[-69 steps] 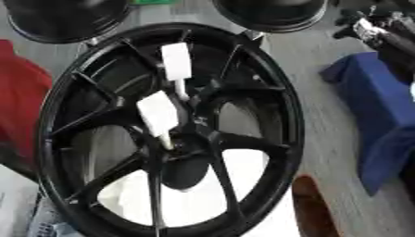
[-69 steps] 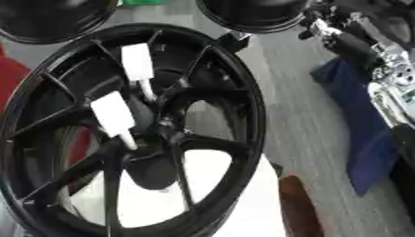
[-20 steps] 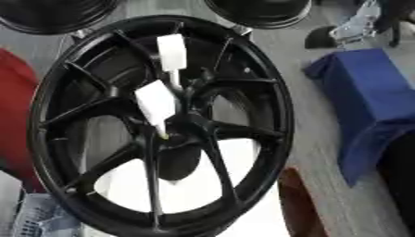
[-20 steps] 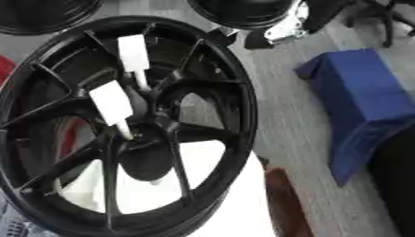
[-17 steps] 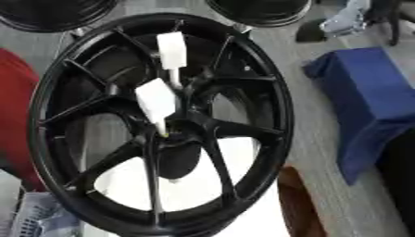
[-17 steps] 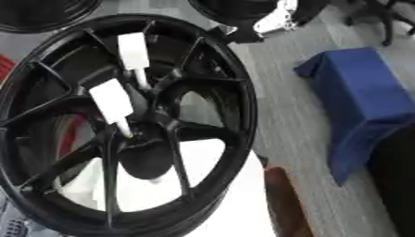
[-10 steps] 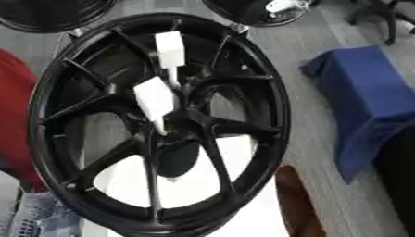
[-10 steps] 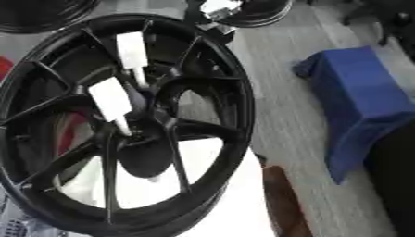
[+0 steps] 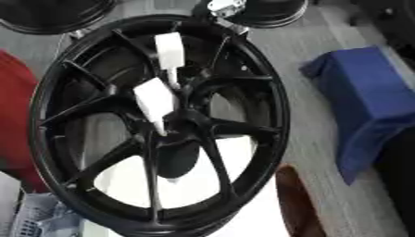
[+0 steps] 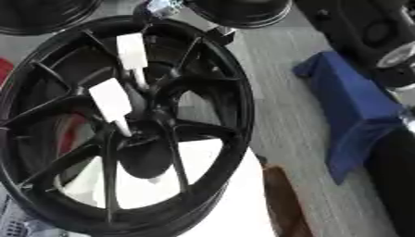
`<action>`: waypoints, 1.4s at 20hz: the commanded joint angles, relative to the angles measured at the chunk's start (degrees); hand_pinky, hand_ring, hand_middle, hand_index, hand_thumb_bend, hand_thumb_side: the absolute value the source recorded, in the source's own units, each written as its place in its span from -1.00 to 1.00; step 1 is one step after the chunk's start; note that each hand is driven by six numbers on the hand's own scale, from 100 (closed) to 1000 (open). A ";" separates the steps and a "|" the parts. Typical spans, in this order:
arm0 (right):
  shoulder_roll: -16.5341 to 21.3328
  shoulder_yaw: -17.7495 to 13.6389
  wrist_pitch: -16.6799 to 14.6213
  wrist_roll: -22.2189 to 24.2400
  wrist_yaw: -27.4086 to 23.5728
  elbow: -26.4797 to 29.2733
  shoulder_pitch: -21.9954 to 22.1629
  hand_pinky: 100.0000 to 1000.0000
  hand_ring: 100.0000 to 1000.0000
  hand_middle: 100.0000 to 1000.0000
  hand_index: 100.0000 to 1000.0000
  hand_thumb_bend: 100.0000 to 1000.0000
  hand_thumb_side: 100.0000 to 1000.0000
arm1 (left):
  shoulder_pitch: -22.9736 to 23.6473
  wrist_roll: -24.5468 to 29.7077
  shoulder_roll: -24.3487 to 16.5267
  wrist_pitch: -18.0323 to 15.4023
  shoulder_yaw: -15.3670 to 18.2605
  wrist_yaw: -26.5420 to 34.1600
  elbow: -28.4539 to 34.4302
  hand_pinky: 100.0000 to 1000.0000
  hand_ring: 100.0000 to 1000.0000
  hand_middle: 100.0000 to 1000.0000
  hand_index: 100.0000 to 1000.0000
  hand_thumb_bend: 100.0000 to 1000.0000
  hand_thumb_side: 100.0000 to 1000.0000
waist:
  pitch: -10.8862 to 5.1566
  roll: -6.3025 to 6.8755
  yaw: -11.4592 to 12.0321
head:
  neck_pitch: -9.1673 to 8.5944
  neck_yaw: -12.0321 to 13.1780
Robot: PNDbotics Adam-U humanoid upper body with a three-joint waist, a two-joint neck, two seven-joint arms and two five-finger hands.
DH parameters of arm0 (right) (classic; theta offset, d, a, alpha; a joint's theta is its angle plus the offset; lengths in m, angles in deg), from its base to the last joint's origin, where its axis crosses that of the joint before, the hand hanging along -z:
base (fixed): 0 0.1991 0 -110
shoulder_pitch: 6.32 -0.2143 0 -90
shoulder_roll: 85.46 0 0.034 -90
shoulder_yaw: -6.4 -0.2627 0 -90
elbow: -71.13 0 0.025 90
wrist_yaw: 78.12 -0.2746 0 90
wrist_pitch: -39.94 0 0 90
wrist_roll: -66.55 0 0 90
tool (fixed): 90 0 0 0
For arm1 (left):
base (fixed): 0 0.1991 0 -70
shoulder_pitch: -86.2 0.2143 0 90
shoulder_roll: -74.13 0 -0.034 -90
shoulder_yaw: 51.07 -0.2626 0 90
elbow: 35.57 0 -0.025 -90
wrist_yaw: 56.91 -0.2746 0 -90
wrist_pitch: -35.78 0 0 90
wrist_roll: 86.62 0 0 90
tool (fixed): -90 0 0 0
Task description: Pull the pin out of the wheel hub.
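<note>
The black wheel (image 9: 162,125) lies flat, filling most of the view, and nothing is done yet as far as I can judge: two white pins still stand in the hub (image 9: 174,125), one (image 9: 170,53) toward twelve o'clock of the centre, the other (image 9: 154,102) just at ten o'clock of it, their thin stems running down into the bolt holes. All the pulling is left. A silvery part of the right hand (image 9: 223,5) shows only at the wheel's far rim, about twelve o'clock, well apart from both pins and touching neither; whether its fingers are spread or curled I cannot tell. The left hand is out of sight. A blue cloth (image 9: 365,102) lies at three o'clock.
</note>
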 commanded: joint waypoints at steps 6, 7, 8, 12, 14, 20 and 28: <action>-2.27 0.15 -1.02 1.24 1.84 -3.47 -1.90 0.78 0.60 0.49 0.62 -0.26 -0.11 | -0.42 -0.48 -1.45 0.15 0.83 -0.05 0.34 0.45 0.23 0.10 0.37 -0.45 0.24 | -1.60 0.28 0.15 | 0.25 -0.77; -2.38 0.23 -0.98 1.50 1.58 -3.66 -1.84 0.78 0.60 0.50 0.63 -0.26 -0.10 | -0.40 -0.50 -1.45 0.20 0.82 -0.05 0.31 0.45 0.23 0.10 0.37 -0.45 0.24 | -1.58 0.26 0.15 | 0.30 -0.85; -2.46 0.29 -0.92 1.75 1.26 -3.82 -1.78 0.79 0.61 0.51 0.64 -0.25 -0.09 | -0.39 -0.51 -1.44 0.25 0.82 -0.06 0.29 0.45 0.23 0.10 0.37 -0.45 0.24 | -1.55 0.25 0.16 | 0.34 -0.93; -2.62 0.65 -0.38 2.81 -1.88 -4.30 -1.53 0.82 0.62 0.53 0.66 -0.27 0.00 | -0.44 -0.61 -1.45 0.41 0.88 -0.08 0.20 0.45 0.23 0.10 0.37 -0.46 0.24 | -1.45 0.19 0.23 | 0.51 -1.27; -2.56 0.78 0.35 2.90 -4.32 -4.51 -1.45 0.82 0.62 0.53 0.66 -0.28 0.00 | -0.49 -0.65 -1.49 0.44 0.91 -0.08 0.17 0.45 0.23 0.10 0.37 -0.46 0.24 | -1.45 0.13 0.26 | 0.56 -1.29; -1.90 1.28 3.28 2.93 -8.43 -3.42 -1.22 0.83 0.61 0.53 0.67 -0.30 0.02 | -0.46 -0.66 -1.50 0.58 0.90 -0.07 0.03 0.45 0.23 0.10 0.37 -0.46 0.24 | -1.79 -0.08 0.23 | 0.56 -1.41; -0.76 2.39 4.61 2.92 -4.56 2.08 -0.48 0.78 0.64 0.53 0.67 -0.12 0.00 | -0.16 -0.76 -1.53 0.65 1.05 -0.02 -0.09 0.45 0.23 0.10 0.37 -0.45 0.24 | -2.36 -0.40 0.12 | 0.50 -1.52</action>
